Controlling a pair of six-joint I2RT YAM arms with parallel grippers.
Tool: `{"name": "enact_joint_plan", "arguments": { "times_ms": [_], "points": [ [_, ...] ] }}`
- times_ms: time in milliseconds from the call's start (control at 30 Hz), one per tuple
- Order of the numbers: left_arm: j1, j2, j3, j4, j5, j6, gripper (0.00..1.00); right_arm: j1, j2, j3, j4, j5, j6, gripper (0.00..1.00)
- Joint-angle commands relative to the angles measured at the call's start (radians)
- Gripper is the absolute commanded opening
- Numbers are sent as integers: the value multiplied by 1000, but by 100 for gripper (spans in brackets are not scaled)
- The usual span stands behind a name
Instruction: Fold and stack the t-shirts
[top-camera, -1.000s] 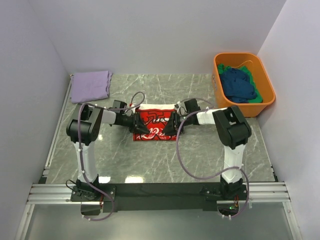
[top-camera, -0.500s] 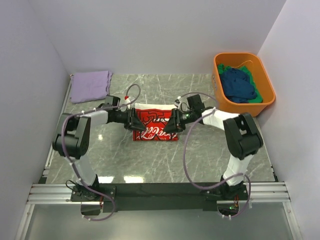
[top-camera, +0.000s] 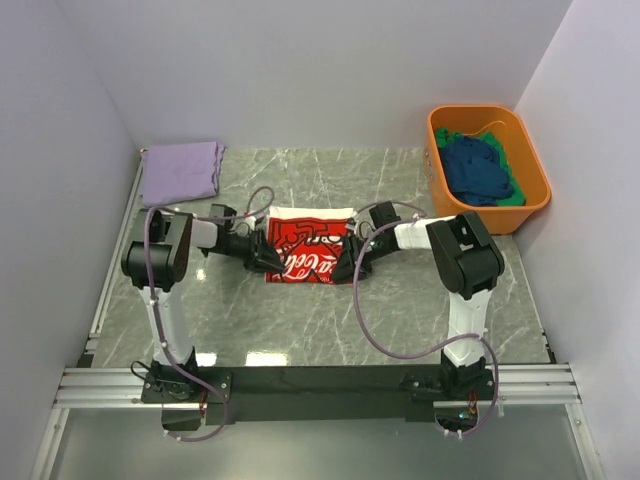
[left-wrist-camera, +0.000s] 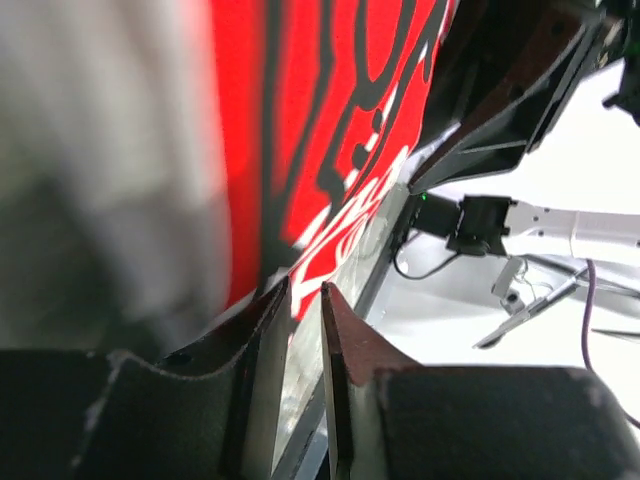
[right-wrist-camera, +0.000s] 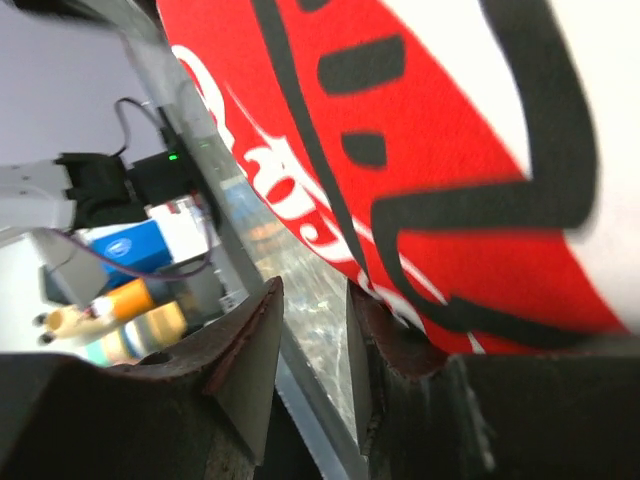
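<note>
White cloth t-shirt with a red panel of white script lettering (top-camera: 308, 248) lay folded into a flat rectangle in the middle of the grey veined marble-look table (top-camera: 400, 310). The red panel faced up, and a strip of white showed along the far edge. Two black-and-white robot arms bent in on either side of it. The left arm (top-camera: 160, 255) reached to the shirt's left edge and the right arm (top-camera: 462, 255) to its right edge, each carrying a loop of purple cable (top-camera: 358, 320).

At the far right corner of the table stood an orange plastic tub (top-camera: 492, 218), well apart from the folded shirt. At the far left corner a lavender t-shirt (top-camera: 180, 172) lay folded flat on its own. Inside the tub a crumpled dark blue t-shirt (top-camera: 478, 170) lay on top of a green t-shirt (top-camera: 445, 136) (only scraps of the green showed around the blue).

The left gripper (left-wrist-camera: 305, 290) sat low at the near-left corner of the red panel, touching the cloth or just beside it. Its black fingers (left-wrist-camera: 262, 360) stood close together with only a thin slit between them. No cloth was nipped in that slit. The right gripper (right-wrist-camera: 315, 290) sat at the near-right corner. Its fingers (right-wrist-camera: 250, 350) stood apart, with bare marble showing through the gap and nothing caught between them. The shirt's red edge lay over the tip of one finger.
</note>
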Motion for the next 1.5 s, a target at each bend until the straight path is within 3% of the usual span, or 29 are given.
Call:
{"name": "enact_joint_plan", "arguments": {
  "times_ms": [0, 133, 267, 333, 433, 500, 600, 633, 667, 733, 867, 1000, 1467],
  "points": [
    [61, -69, 51, -105, -143, 162, 27, -14, -101, 44, -78, 93, -88, 40],
    [79, -238, 64, -194, -158, 225, 29, -6, -279, 82, -176, 137, -169, 44],
    [130, -382, 93, -211, -221, 173, 35, -2, -376, 272, -400, 401, -402, 48],
    [136, -457, 143, -228, -282, 178, 38, 23, -408, 347, -417, 547, -552, 50],
    [171, -544, 232, -266, -425, 233, 50, 157, -425, 413, -419, 752, -713, 52],
    [183, -598, 289, -280, -485, 274, 52, 283, -419, 423, -388, 841, -781, 52],
    [228, -667, 318, -245, -612, 226, 62, 422, -376, 412, -304, 973, -813, 52],
    [261, -680, 321, -216, -646, 209, 71, 461, -333, 424, -296, 1034, -819, 52],
    [286, -695, 334, -219, -670, 178, 95, 516, -312, 427, -265, 1064, -827, 52],
    [302, -697, 355, -242, -724, 169, 99, 570, -241, 430, -230, 1113, -836, 52],
    [351, -661, 415, -314, -694, 212, 100, 673, -126, 462, -161, 1226, -813, 51],
    [391, -638, 403, -355, -614, 193, 99, 719, -55, 493, -144, 1230, -784, 50],
    [395, -706, 272, -388, -620, 222, 99, 727, 58, 496, -122, 1098, -752, 51]
  ]
}}
